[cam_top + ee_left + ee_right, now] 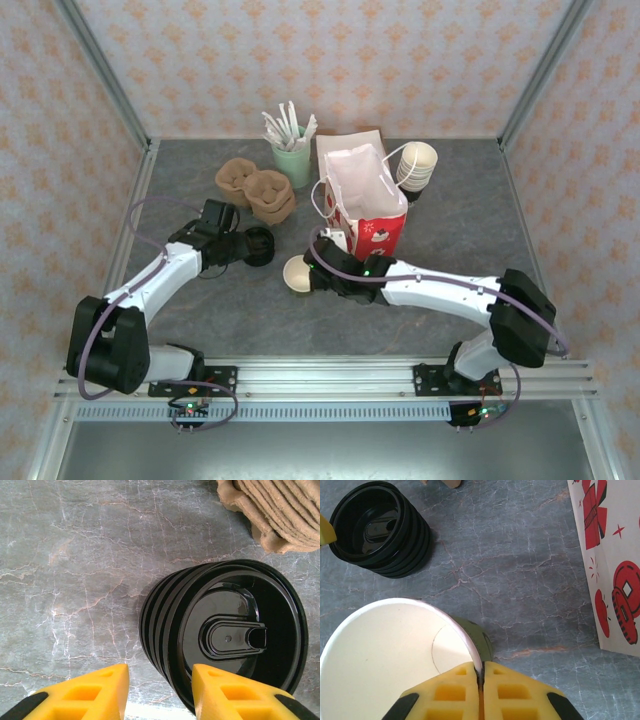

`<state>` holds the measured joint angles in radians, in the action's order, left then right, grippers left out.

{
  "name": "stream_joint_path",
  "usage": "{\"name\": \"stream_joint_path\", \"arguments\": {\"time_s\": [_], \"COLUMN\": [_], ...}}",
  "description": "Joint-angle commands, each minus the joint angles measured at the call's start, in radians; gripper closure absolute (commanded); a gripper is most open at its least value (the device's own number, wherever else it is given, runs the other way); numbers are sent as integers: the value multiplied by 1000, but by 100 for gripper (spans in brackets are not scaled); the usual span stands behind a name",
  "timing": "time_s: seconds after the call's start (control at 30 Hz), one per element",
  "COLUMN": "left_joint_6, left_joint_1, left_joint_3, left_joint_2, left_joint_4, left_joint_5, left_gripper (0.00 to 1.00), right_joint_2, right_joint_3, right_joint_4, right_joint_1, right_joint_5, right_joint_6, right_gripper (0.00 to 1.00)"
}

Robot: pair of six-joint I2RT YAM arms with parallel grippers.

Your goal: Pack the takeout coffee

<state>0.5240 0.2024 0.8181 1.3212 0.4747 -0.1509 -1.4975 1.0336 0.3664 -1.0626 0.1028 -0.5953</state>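
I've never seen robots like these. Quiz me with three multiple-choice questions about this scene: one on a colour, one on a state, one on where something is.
1. The paper bag is: A) red and white; B) blue; C) brown.
2. The green paper cup pinched by the right gripper is: A) lidded; B) lidless; C) flattened.
3. The stack of black lids sits: A) in the bag; B) on the cup; C) on the table, just ahead of the left gripper.

Answers: 1 A, red prints on white paper. 2 B, its cream inside is open to view. 3 C, the left wrist view shows it on grey stone by the open yellow fingers.
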Motion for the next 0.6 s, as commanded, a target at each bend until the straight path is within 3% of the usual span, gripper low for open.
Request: {"name": "stream_joint_path", "arguments": {"time_s": [0.0, 0.27, 0.57], "left_joint_6": [-8, -8, -13], "left_joint_1": [-8, -7, -7], "left_joint_3": [34, 52, 65], "left_joint_2": [9, 42, 58], "left_joint_4": [-1, -1, 6], "left_joint_5": [-3, -7, -5], "left_gripper": [61, 63, 72], "right_joint_2": [-18, -53, -50], "right_joint_3": [31, 68, 96], "right_joint_4": [48, 84, 107], "right_joint_1": [-5, -5, -3], "right_joint_5": [35, 41, 54], "right_joint_6": [-20, -20, -21], "right_gripper": [87, 84, 67]}}
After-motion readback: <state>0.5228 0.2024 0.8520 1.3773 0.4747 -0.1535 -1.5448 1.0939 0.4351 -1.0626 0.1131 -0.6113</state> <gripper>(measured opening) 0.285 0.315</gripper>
